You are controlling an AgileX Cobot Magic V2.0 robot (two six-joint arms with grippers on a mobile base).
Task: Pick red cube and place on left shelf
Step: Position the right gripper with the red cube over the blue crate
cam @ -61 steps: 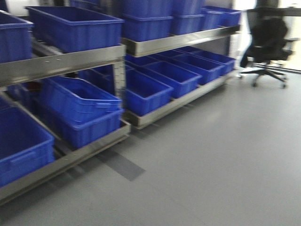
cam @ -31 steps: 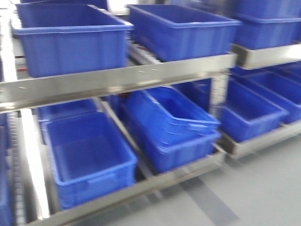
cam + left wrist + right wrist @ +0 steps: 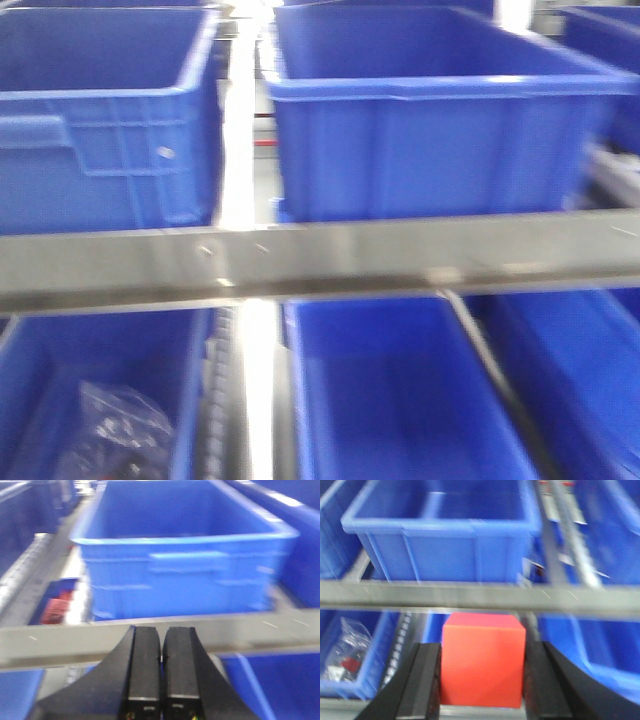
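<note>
The red cube (image 3: 482,660) sits between the black fingers (image 3: 426,680) of my right gripper (image 3: 483,652), which is shut on it, just short of and below a steel rail (image 3: 470,595). The left shelf (image 3: 330,260) shows in the front view as a brushed steel front rail with two small screws, carrying two large blue crates (image 3: 430,110). My left gripper (image 3: 161,630) is shut with nothing in it, its tips in front of the same kind of rail (image 3: 250,632). Neither gripper appears in the front view.
A blue crate (image 3: 185,555) stands on the shelf behind the left gripper, another (image 3: 445,525) behind the right. Lower crates (image 3: 400,400) sit under the rail; one holds a clear plastic bag (image 3: 115,430). Something red (image 3: 55,610) lies in a lower left bin.
The front view has swung left and moved in: floor and office chair have gone from sight, and the shelf's rail and two crates now fill the frame.
</note>
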